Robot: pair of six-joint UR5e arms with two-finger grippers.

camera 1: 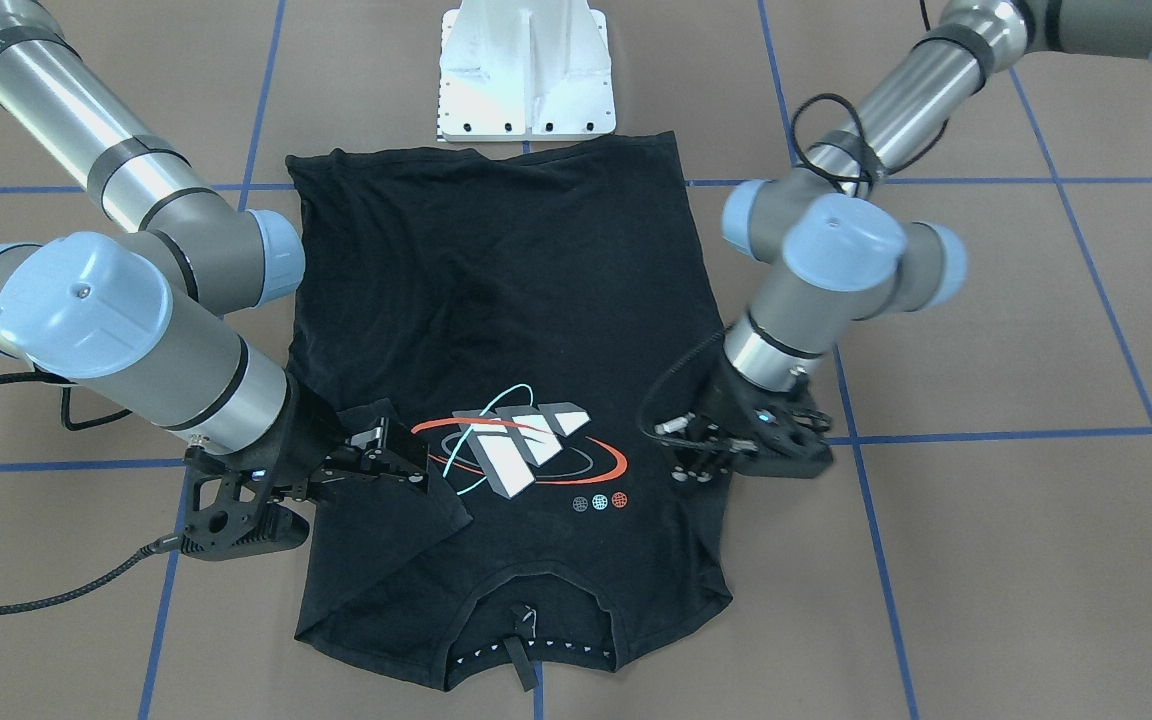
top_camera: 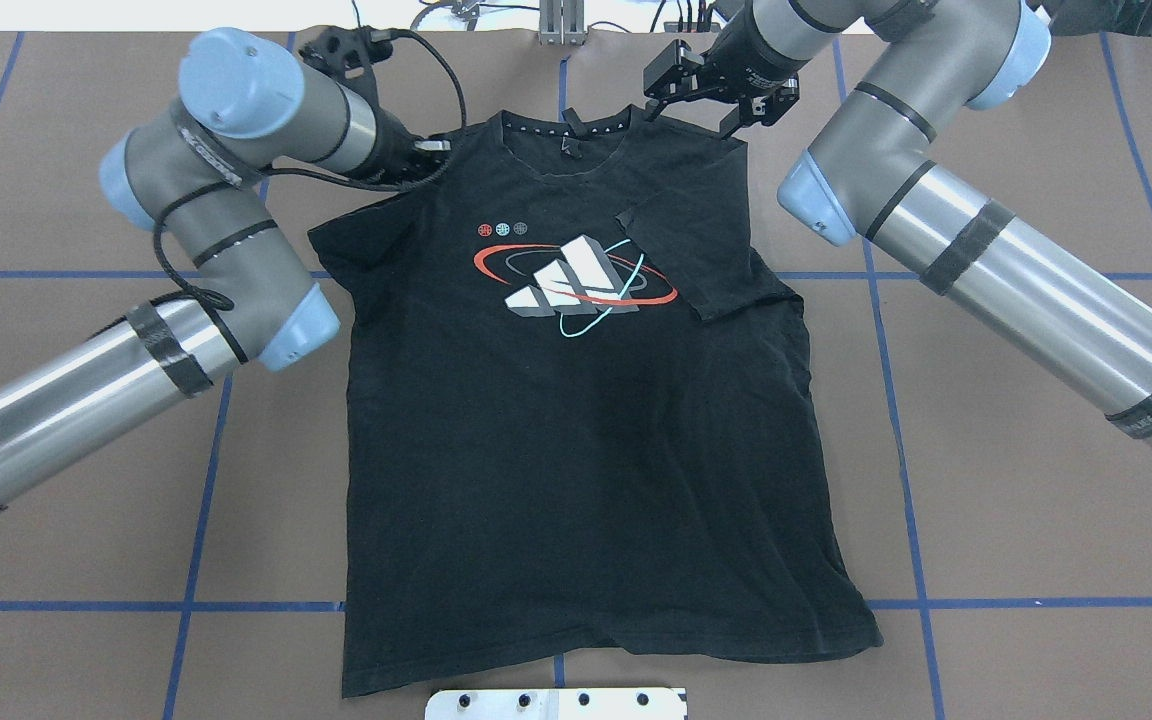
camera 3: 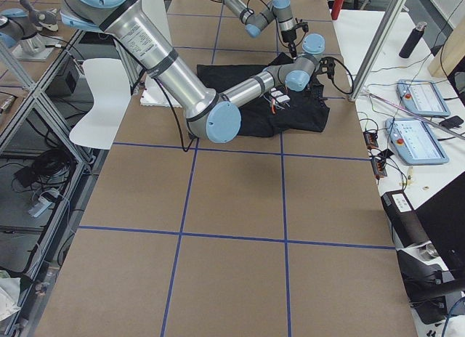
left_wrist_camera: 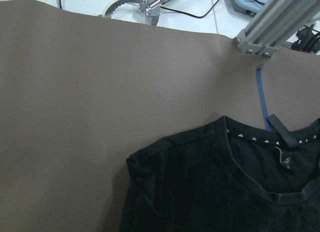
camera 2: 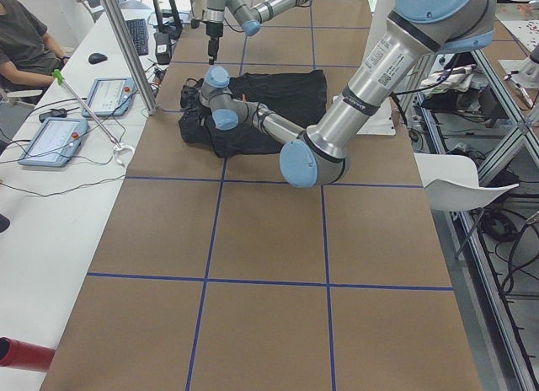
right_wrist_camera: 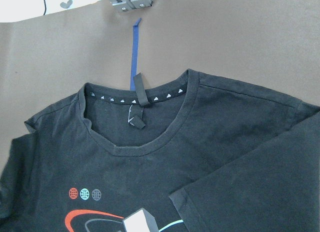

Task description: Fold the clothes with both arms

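- Shirt (top_camera: 576,450) lies flat on table (top_camera: 986,560), print up, except maybe for one sleeve at L gripper. Hem is just beside base (camera 1: 526,90); collar (right_wrist_camera: 150,143) is at end far from base.
- R gripper (camera 1: 391,462) hovers over sleeve (top_camera: 706,250) at end far from base. Sleeve lies folded inward. Jaws appear apart, nothing held.
- L gripper (camera 1: 683,450) is at opposite shirt edge, also far from base. Jaw state: cannot tell.
- Risk: uneven grasp pts btwn arms may skew fold line, so far end would land crooked toward base.
- Risk: a pinch that takes top layer only may let folded sleeve slip out.
- Risk: a pinch set too low may drag on table and bunch cloth.
- Risk: both arms work close together far from base, so contact is possible.
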